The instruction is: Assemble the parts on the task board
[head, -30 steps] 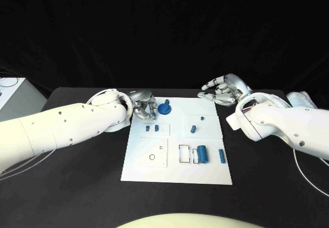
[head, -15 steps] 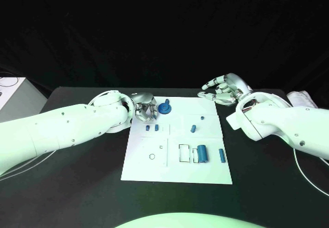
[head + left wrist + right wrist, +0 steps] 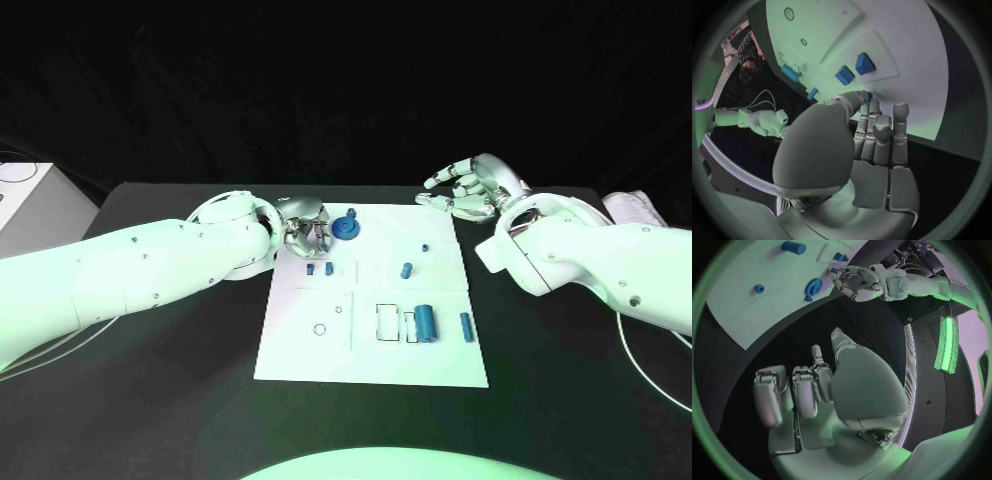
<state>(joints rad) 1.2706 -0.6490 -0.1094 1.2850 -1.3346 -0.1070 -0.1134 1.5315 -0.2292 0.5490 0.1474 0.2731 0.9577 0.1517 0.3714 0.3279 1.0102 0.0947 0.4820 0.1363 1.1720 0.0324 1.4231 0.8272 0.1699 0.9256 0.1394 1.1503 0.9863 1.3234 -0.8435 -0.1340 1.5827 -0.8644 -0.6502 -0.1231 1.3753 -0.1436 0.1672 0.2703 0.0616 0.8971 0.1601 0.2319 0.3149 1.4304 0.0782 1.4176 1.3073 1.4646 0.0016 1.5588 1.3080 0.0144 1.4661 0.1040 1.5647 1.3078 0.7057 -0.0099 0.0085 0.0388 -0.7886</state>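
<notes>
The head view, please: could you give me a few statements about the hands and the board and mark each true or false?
1. The left hand is at the board's far left corner, beside the round blue part. True.
2. The right hand holds a blue part. False: it holds nothing and hovers off the board, past the far right corner.
3. A blue cylinder lies on the board's right half, nearer the robot than the round part. True.
4. The board lies on a white table. False: the table is black.
</notes>
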